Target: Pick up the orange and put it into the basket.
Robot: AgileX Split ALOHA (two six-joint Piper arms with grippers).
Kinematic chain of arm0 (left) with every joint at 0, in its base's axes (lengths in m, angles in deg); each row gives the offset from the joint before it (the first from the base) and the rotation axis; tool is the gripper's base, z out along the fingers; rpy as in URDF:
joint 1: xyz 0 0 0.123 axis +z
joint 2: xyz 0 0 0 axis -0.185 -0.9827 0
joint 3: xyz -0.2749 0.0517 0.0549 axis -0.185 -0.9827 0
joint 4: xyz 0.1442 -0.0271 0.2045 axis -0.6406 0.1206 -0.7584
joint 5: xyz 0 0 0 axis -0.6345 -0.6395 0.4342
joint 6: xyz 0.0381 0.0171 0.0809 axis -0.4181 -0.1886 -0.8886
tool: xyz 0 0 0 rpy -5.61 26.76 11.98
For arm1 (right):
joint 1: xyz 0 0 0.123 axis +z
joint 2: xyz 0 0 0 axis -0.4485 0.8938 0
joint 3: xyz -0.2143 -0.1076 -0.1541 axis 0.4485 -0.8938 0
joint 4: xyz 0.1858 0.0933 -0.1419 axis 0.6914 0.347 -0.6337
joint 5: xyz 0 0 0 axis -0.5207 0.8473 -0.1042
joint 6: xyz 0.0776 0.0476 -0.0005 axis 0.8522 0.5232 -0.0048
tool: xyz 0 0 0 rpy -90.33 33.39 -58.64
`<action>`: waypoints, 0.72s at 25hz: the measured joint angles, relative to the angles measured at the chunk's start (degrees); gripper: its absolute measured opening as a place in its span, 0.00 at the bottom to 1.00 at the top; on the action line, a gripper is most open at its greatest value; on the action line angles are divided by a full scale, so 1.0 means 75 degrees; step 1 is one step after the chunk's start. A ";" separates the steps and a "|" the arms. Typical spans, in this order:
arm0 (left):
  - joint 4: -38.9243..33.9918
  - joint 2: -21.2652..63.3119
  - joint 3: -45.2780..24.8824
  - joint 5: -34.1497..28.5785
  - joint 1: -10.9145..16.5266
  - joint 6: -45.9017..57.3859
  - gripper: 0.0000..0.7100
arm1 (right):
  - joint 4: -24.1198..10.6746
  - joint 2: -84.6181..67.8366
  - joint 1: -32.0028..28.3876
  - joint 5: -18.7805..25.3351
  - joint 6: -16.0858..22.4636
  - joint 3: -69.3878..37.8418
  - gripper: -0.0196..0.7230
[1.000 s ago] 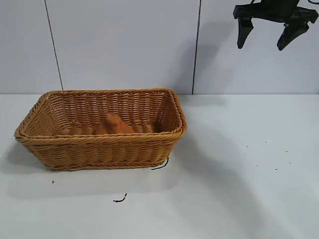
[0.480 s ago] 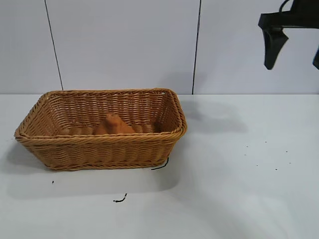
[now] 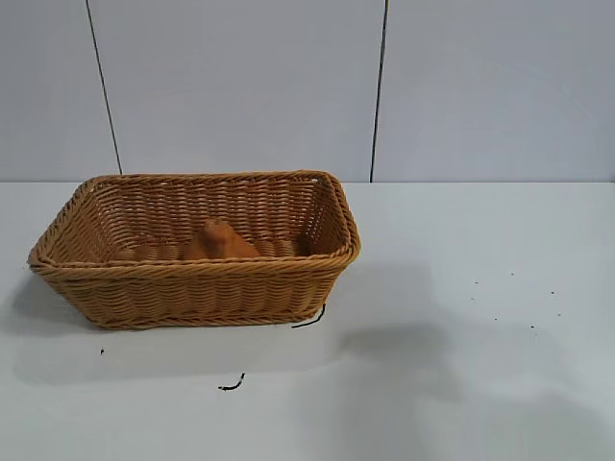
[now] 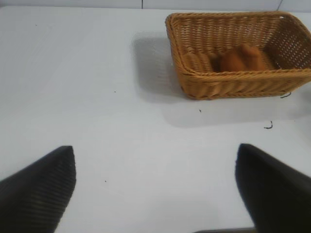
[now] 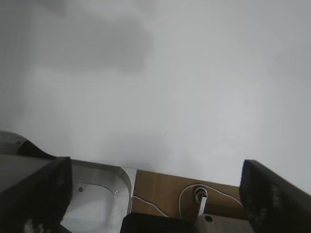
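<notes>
The orange (image 3: 219, 242) lies inside the basket (image 3: 192, 288), against its front wall, on the left half of the white table. Both show in the left wrist view too: the orange (image 4: 238, 59) in the basket (image 4: 228, 85), far from my left gripper (image 4: 155, 165), which is open and empty over bare table. My right gripper (image 5: 155, 174) is open and empty, above the table's edge, with neither the basket nor the orange in its view. Neither gripper shows in the exterior view.
Two short black threads lie on the table in front of the basket (image 3: 231, 383) (image 3: 309, 318). Small dark specks dot the right side (image 3: 509, 307). In the right wrist view a metal base plate (image 5: 92, 199) and white cables (image 5: 194, 194) sit beyond the table edge.
The right gripper, high at the upper right of the exterior view, has moved right and out of that view. The basket and orange have not moved.
</notes>
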 joint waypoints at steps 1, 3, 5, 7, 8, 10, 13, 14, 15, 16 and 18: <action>0.0000 0.0000 0.0000 0.0000 0.0000 0.0000 0.90 | 0.0009 -0.0418 0.0000 -0.0116 0.0000 -0.0185 0.92; 0.0000 0.0000 0.0000 0.0000 0.0000 0.0000 0.90 | 0.0028 -0.1373 0.0000 -0.0320 0.0000 -0.0299 0.92; 0.0000 0.0000 0.0000 0.0000 0.0000 0.0000 0.90 | 0.0035 -0.2172 0.0000 -0.0405 0.0000 -0.0311 0.92; 0.0000 0.0000 0.0000 0.0000 0.0000 0.0000 0.90 | 0.0035 -0.2909 0.0000 -0.0414 0.0000 -0.0330 0.92; 0.0000 0.0000 0.0000 0.0000 0.0000 0.0000 0.90 | 0.0035 -0.3286 0.0000 -0.0414 0.0000 -0.0330 0.92; 0.0000 0.0000 0.0000 0.0000 0.0000 0.0000 0.90 | 0.0035 -0.3971 0.0000 -0.0414 0.0000 -0.0330 0.92; 0.0000 0.0000 0.0000 0.0000 0.0000 0.0000 0.90 | 0.0043 -0.4666 0.0000 -0.0406 0.0000 -0.0330 0.92; 0.0000 0.0000 0.0000 0.0000 0.0000 0.0000 0.90 | 0.0043 -0.4750 0.0000 -0.0406 0.0000 -0.0330 0.92; 0.0000 0.0000 0.0000 0.0000 0.0000 0.0000 0.90 | 0.0043 -0.4787 0.0000 -0.0406 0.0000 -0.0330 0.92; 0.0000 0.0000 0.0000 0.0000 0.0000 0.0000 0.90 | 0.0043 -0.4787 0.0000 -0.0398 0.0000 -0.0338 0.92; 0.0000 0.0000 0.0000 0.0000 0.0000 0.0000 0.90 | 0.0050 -0.4787 0.0000 -0.0397 0.0000 -0.0338 0.92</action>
